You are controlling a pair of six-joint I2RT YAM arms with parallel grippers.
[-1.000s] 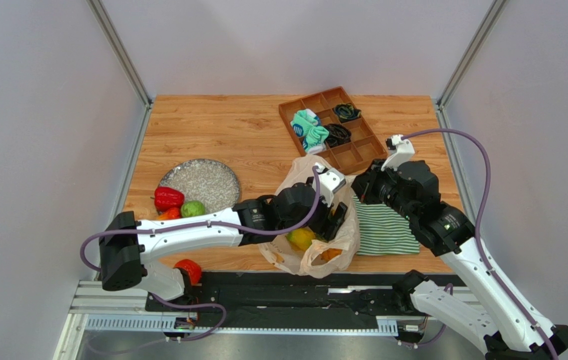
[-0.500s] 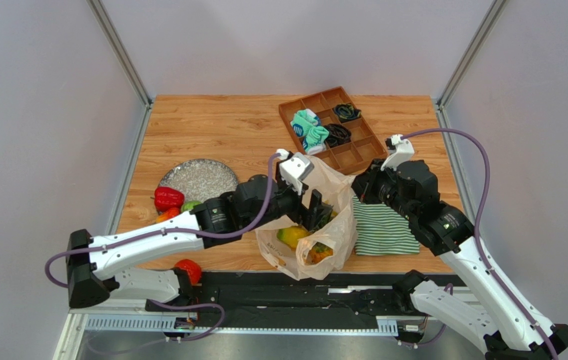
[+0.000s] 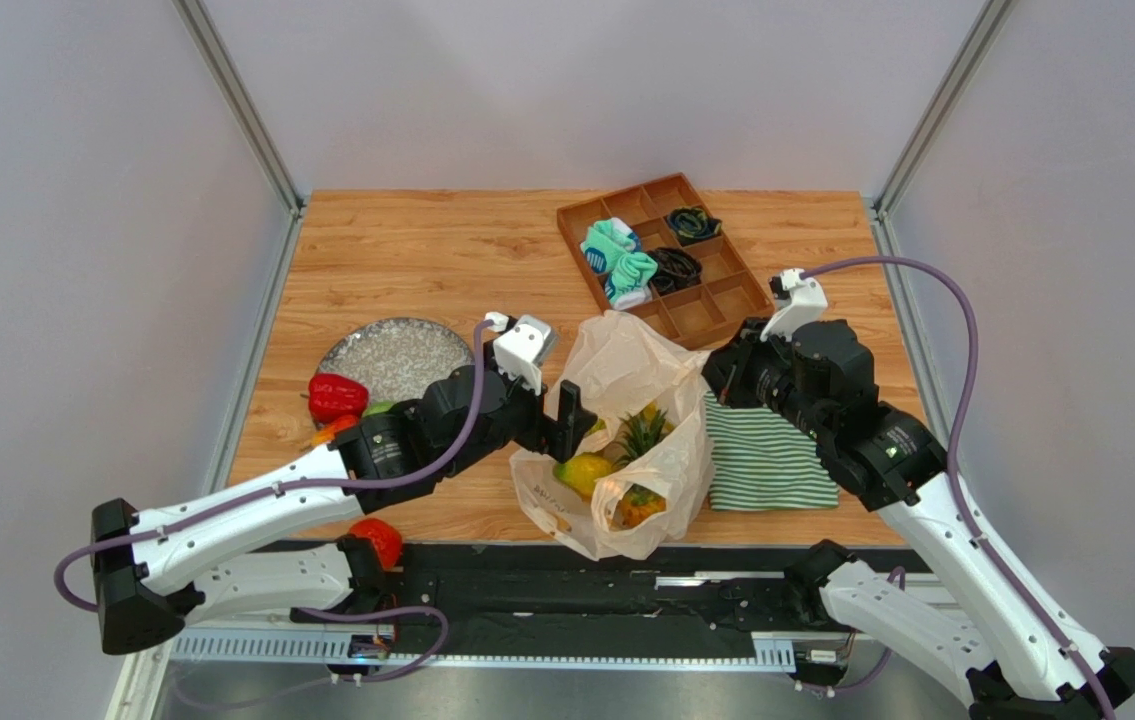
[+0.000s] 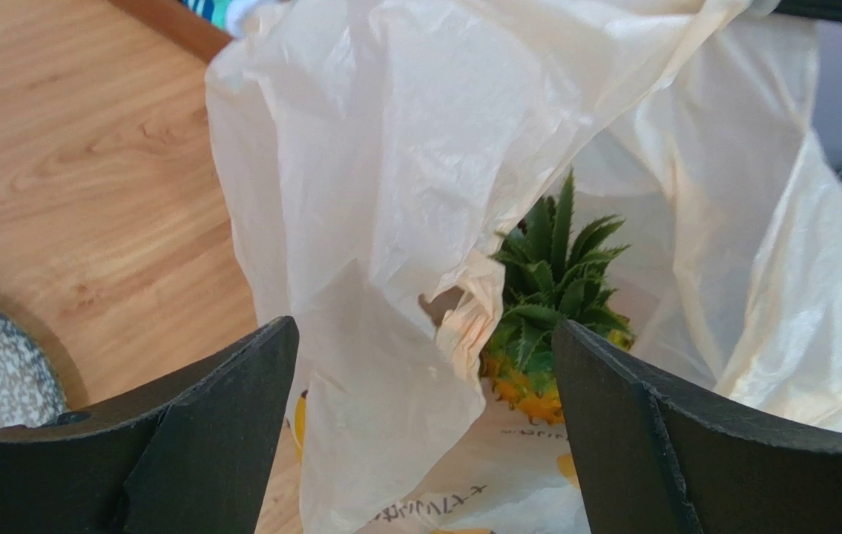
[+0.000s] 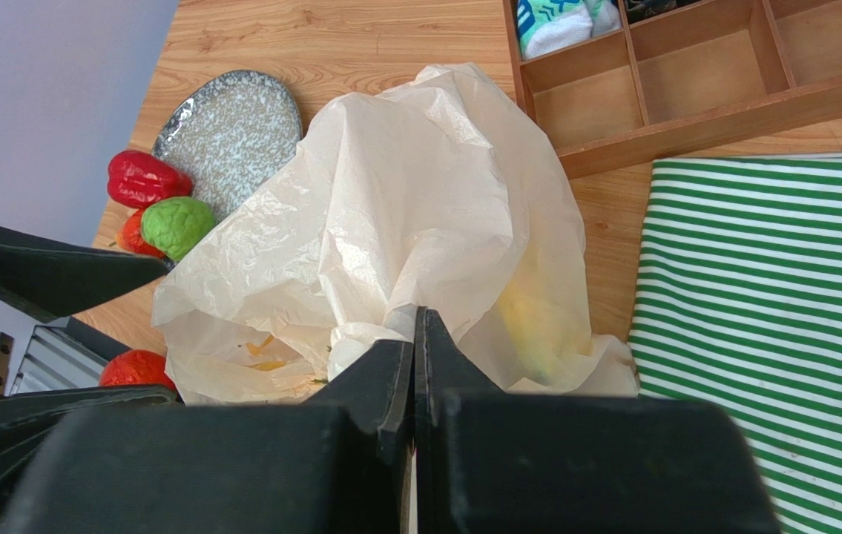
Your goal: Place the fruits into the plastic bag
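Observation:
The cream plastic bag (image 3: pixel 645 383) stands open at the table's front edge. Inside it are the pineapple (image 3: pixel 639 435) with its green crown up and a yellow-orange fruit (image 3: pixel 584 474). My left gripper (image 3: pixel 564 420) is open and empty just left of the bag's mouth; in its wrist view (image 4: pixel 425 378) the bag (image 4: pixel 392 167) and the pineapple (image 4: pixel 553 289) lie ahead. My right gripper (image 5: pixel 416 323) is shut on the bag's rim (image 5: pixel 392 223), holding it up. A red fruit (image 3: pixel 334 396), a green fruit (image 5: pixel 177 226) and an orange one (image 5: pixel 131 234) lie beside the plate.
A speckled plate (image 3: pixel 396 357) lies left of the bag. A wooden tray (image 3: pixel 693 308) with teal and black cloth bundles is at the back. A green-and-white striped cloth (image 3: pixel 769 458) lies under the right arm. Another red fruit (image 3: pixel 375 540) sits by the left base.
My left gripper has pulled out of the bag, back and to the left, open and empty. The pineapple now shows inside the bag. The right arm has not moved.

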